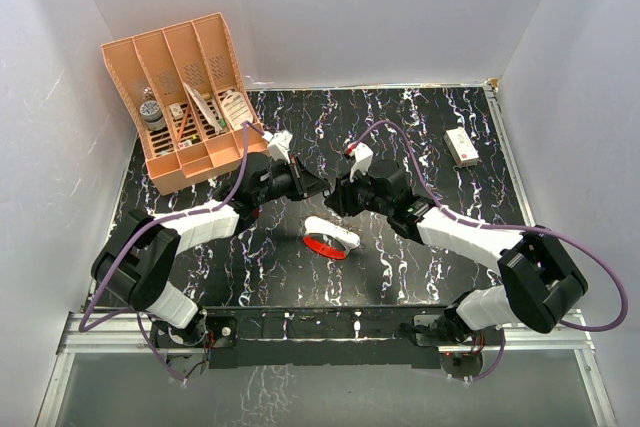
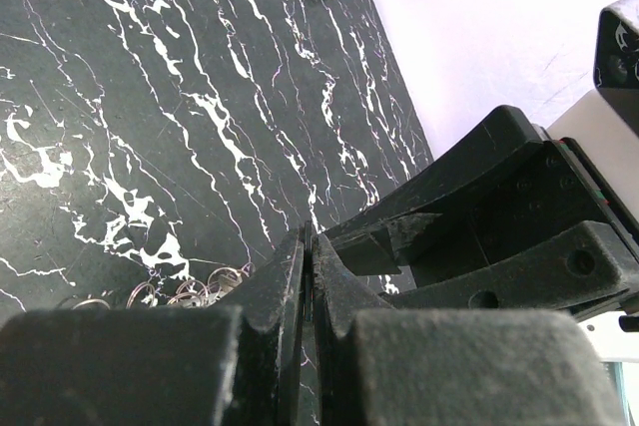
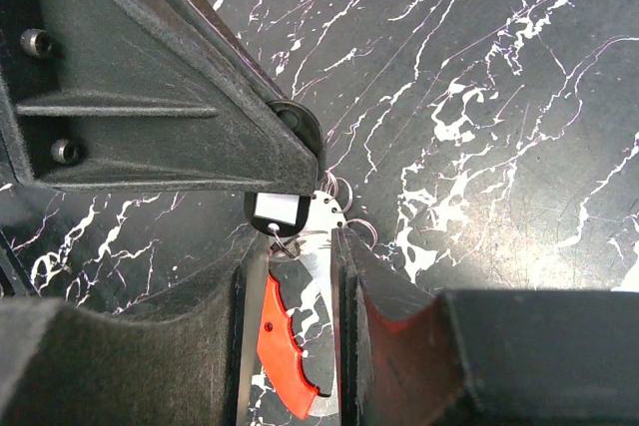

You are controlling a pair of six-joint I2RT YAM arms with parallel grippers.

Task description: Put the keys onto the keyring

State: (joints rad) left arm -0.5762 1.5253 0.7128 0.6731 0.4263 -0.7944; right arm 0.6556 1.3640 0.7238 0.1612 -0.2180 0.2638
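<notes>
Just above the keyring (image 1: 333,233), pinching the keys (image 3: 278,211) dead tight in the left gripper (image 2: 308,246). Hovering alongside with a half-spread right gripper (image 3: 300,246), apparently gripping nothing, keyring flat on the table (image 1: 250,267). Looks tiny, light, stiff, slippery: hold by the dark rim. Better to take the keyring by its thick red crescent (image 3: 280,351). No readable writing, just a red mark on the white box (image 1: 461,147) well beyond the keyring.

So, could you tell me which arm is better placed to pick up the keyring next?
Probably the right. The right gripper stands open with the keyring showing between its fingers, while the left gripper is shut on the key.
</notes>
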